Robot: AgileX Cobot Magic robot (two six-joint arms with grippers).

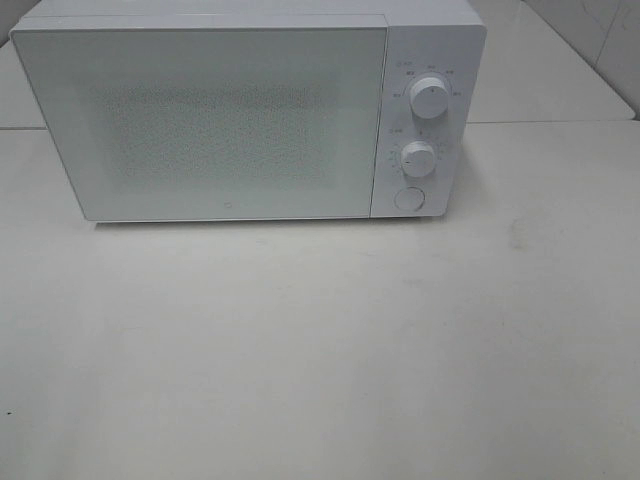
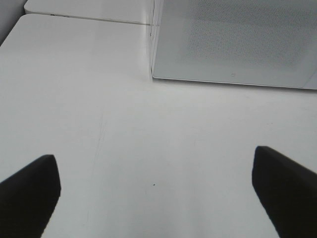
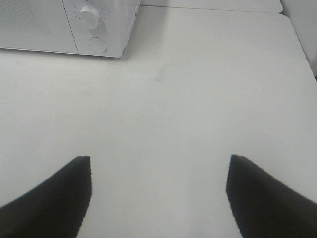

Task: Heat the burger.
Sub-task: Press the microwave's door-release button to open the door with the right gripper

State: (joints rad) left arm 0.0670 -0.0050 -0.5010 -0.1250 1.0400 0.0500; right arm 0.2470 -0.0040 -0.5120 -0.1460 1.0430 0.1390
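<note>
Nearest you, the left gripper (image 2: pixel 153 158) and right gripper (image 3: pixel 158 159) hang with jaws spread wide and empty above the white table (image 1: pixel 320 350). Beyond them the microwave (image 1: pixel 230 120) stands with its door shut and its contents hidden; you cannot tell where the burger lies.

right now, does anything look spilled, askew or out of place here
Nothing spilled, tilted or broken. The microwave stands square on the table, shut. Only oddities: a faint grey smudge to its right, and no burger in any view.

High camera faces microwave (image 1: pixel 230 120) front; low wrist cameras share it
</note>
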